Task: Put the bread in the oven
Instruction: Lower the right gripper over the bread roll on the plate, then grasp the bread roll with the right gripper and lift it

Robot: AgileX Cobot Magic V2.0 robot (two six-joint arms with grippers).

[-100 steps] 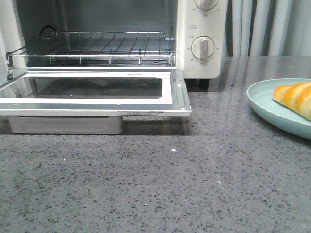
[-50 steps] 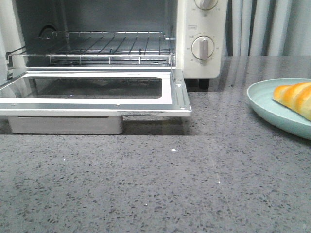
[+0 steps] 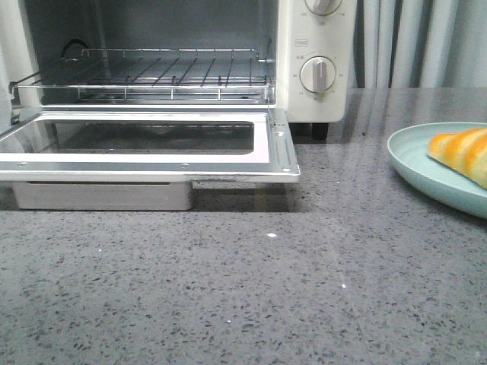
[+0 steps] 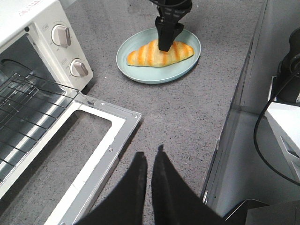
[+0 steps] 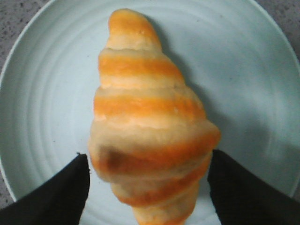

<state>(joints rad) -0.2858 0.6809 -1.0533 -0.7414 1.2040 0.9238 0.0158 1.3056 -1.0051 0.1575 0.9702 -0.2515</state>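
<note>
Front: nothing has moved since earlier; oven (image 3: 183, 84) door down, rack bare, bread (image 3: 464, 154) on plate (image 3: 426, 171), counter (image 3: 251, 296) | Left wrist: left gripper (image 4: 149, 158) fingers nearly together, empty, above counter beside door | Right wrist: right gripper (image 5: 147, 176) fingers (image 5: 61, 192) spread, touching bread's flanks, on plate.

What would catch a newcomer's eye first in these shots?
Probably the glossy orange-and-yellow striped croissant-shaped bread, lying on a pale blue-green round plate on the grey speckled countertop, with the right gripper down over its middle, a finger on either side. Next, the white boxy toaster oven at the left, its glass-windowed door dropped open and its wire rack bare.
</note>
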